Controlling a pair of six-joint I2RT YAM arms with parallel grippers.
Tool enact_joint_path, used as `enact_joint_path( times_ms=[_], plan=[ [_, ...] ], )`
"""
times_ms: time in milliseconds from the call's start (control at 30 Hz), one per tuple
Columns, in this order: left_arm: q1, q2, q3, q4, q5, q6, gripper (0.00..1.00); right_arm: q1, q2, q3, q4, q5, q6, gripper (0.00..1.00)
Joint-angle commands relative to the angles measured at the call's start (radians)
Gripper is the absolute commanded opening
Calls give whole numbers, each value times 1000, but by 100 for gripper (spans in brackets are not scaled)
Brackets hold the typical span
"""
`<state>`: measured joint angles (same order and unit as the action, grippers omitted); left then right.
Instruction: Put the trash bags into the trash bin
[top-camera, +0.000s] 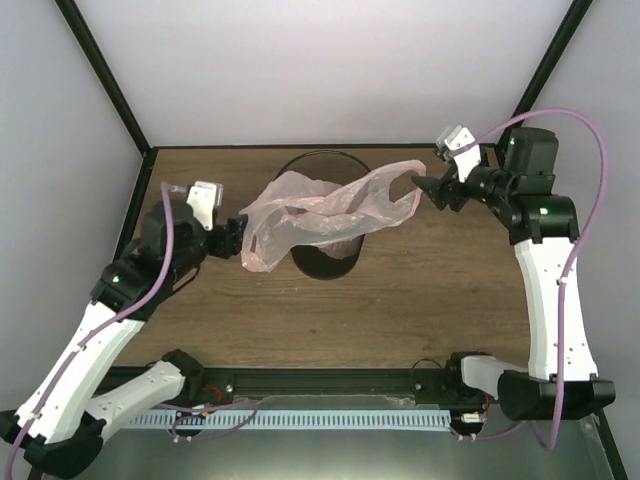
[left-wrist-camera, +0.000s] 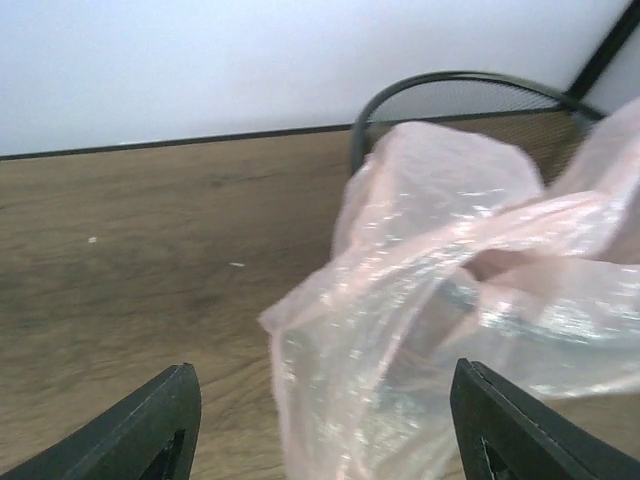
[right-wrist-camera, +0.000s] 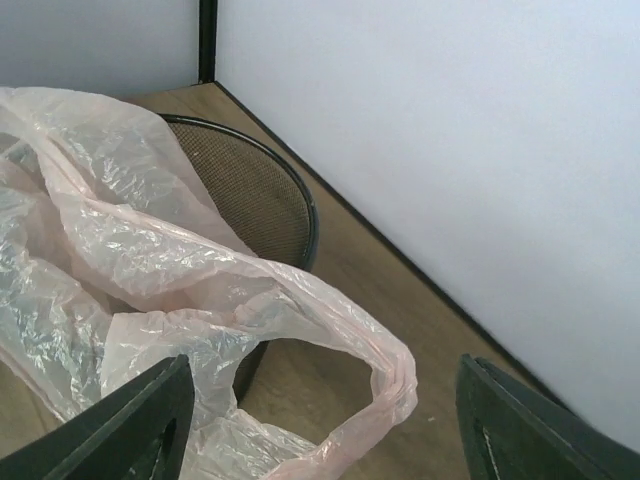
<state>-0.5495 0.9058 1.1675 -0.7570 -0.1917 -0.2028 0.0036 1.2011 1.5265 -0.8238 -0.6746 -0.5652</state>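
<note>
The top view hangs high behind the arm bases (top-camera: 478, 372), which sit at the frame's bottom, and looks down over the whole table (top-camera: 420, 290); the left wrist view sits low and close, left fingers (left-wrist-camera: 150, 425) in its lower corners, facing the bin (left-wrist-camera: 460, 100) at upper right; the right wrist view, right fingers (right-wrist-camera: 140, 420) likewise, looks down closely; all three share the bin and the bag (top-camera: 300, 205).

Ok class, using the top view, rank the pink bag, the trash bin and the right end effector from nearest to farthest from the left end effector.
Measured from the left end effector:
1. pink bag, directly beside it, to its right.
2. trash bin, in the middle, under the bag.
3. right end effector, at the far right.
</note>
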Motion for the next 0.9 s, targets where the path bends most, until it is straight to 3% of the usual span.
enact_joint_path(
  times_ms=[0, 167, 400, 567, 733, 867],
  plan=[
    [3, -21, -32, -19, 172, 16, 72, 33, 5, 27, -49, 40, -171, 74],
    [3, 42, -97, -44, 123, -18, 73, 138, 87, 54, -48, 192, -222, 76],
    [3, 51, -158, 37, 124, -50, 69, 220, 190, 77, 12, 281, -228, 75],
    [5, 102, -128, 90, 66, -31, 56, 224, 252, 107, 36, 245, -173, 53],
    [5, 177, -72, 142, 28, 4, 27, 225, 282, 139, 30, 237, -136, 19],
    [7, 248, -28, 157, -25, 28, 8, 225, 287, 145, 44, 269, -121, 7]
  ],
)
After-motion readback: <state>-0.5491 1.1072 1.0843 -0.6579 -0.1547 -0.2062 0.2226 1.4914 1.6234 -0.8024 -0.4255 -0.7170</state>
